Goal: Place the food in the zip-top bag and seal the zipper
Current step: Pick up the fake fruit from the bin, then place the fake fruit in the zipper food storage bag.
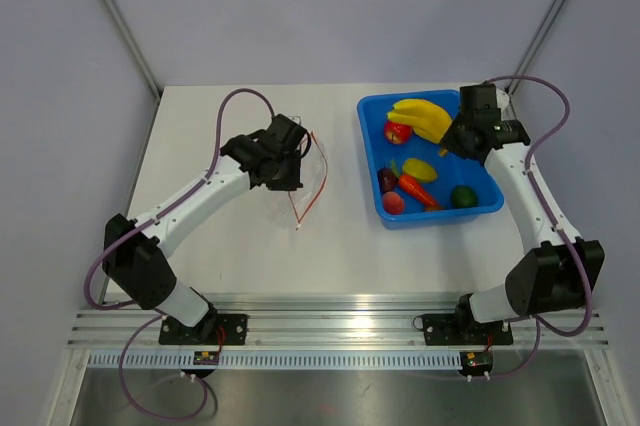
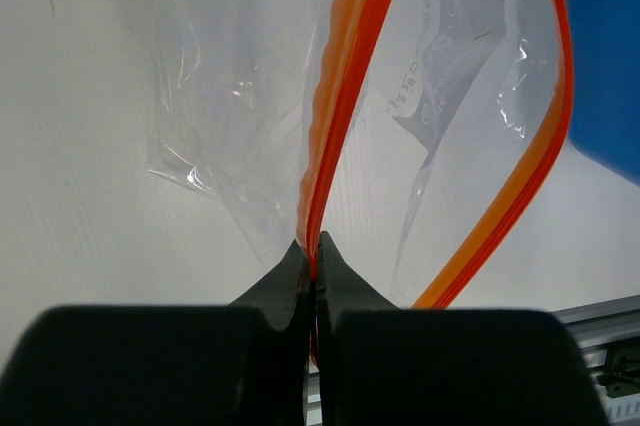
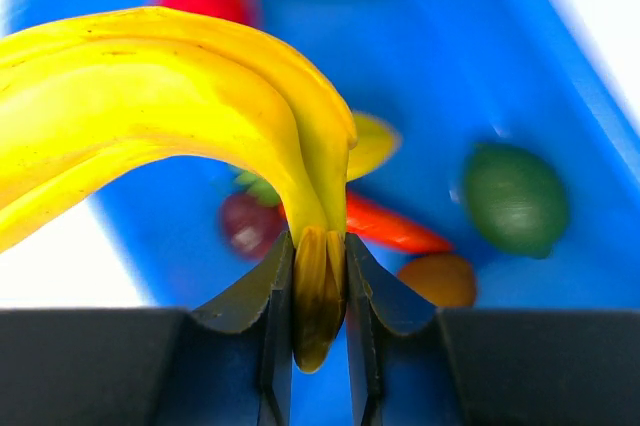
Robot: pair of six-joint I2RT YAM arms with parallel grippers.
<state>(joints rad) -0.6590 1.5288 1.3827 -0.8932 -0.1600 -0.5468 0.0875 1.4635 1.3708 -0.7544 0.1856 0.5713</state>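
The white table (image 1: 340, 246) is showing a wide strip between the zip-top bag (image 1: 308, 161) on the left and the blue bin (image 1: 440, 218) on the right. The bag and the bin are apart, not touching. The bin is sitting near the right edge of the table, toward the far side. The near part of the table, in front of the bag and the bin, is showing white all the way to the metal rails (image 1: 340, 316).

The left gripper (image 1: 298, 149) is pinching the bag by its zipper (image 1: 320, 184). In the left wrist view its jaws are pressing tight together on one orange-red strip of the zipper (image 2: 345, 96). The other strip is bending away to the right, so the mouth of the bag (image 2: 230, 96) is gaping.

The right gripper (image 1: 448, 141) is holding the banana (image 1: 420, 118) over the far part of the bin. In the right wrist view the gripper (image 3: 318, 276) is squeezing the dark stem end, with its jaws only a little apart. The yellow banana (image 3: 150, 96) is curving off to the left.

Under it in the bin, a red apple (image 1: 397, 132), an orange carrot (image 1: 418, 189) and a green round toy (image 1: 462, 196) are lying among other small toys.
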